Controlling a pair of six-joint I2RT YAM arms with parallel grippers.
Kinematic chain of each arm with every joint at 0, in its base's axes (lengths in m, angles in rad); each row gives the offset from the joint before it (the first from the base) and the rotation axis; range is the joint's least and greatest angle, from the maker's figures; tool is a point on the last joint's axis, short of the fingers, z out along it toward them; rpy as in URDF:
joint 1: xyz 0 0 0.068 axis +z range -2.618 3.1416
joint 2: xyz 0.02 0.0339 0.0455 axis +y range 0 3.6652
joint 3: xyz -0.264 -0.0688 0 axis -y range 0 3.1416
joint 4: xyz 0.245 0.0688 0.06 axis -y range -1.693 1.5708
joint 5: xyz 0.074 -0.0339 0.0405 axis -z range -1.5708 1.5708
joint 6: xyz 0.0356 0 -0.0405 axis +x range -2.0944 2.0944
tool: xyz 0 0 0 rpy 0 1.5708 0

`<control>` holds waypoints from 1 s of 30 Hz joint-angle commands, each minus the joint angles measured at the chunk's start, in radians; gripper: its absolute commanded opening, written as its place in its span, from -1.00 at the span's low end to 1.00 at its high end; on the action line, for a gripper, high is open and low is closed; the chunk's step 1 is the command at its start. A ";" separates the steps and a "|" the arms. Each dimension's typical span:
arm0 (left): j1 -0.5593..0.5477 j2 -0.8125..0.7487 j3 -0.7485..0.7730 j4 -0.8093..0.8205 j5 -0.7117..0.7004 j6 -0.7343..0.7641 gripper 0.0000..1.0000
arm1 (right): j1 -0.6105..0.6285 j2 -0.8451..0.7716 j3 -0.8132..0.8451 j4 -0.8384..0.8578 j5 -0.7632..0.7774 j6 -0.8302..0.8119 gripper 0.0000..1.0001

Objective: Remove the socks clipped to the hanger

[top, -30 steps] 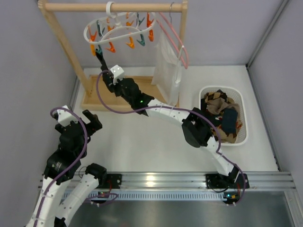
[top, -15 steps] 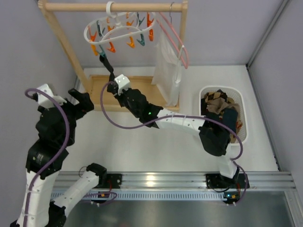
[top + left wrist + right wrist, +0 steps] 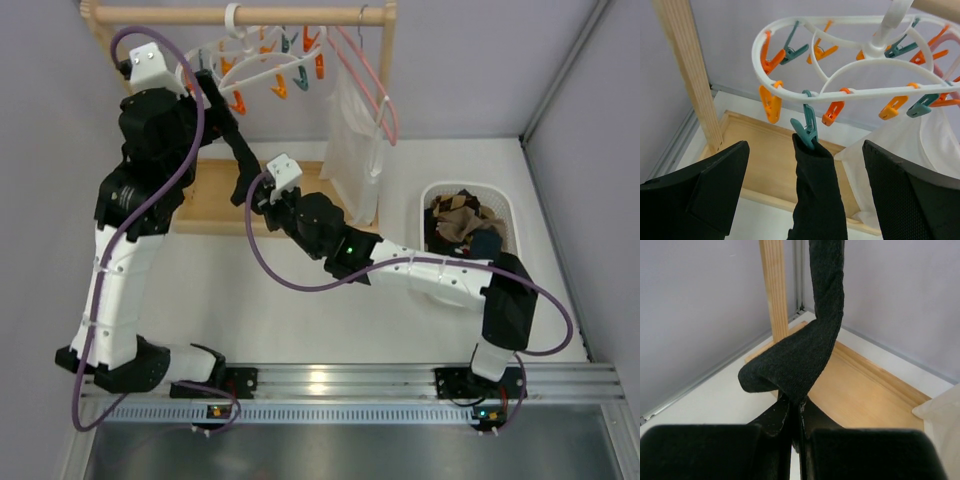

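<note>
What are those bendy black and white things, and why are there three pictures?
They are two robot arms bolted to a table. One picture looks down from above; the other two come from a small camera on each wrist. A black sock hangs from a teal peg on the white ring hanger. The right arm has its jaws shut on the sock's lower part. The left arm is up by the hanger, jaws open either side of the sock. More socks lie in the white basket.
</note>
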 commanded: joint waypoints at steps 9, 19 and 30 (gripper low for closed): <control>0.006 0.108 0.045 0.004 -0.031 0.016 0.91 | 0.070 -0.078 -0.004 -0.022 0.051 -0.048 -1.00; 0.003 0.151 0.056 0.004 -0.038 0.047 0.71 | 0.098 -0.029 0.050 -0.031 0.080 -0.084 -1.00; 0.001 0.148 0.037 -0.005 -0.031 0.061 0.68 | 0.119 0.065 0.171 -0.085 0.079 -0.108 -1.00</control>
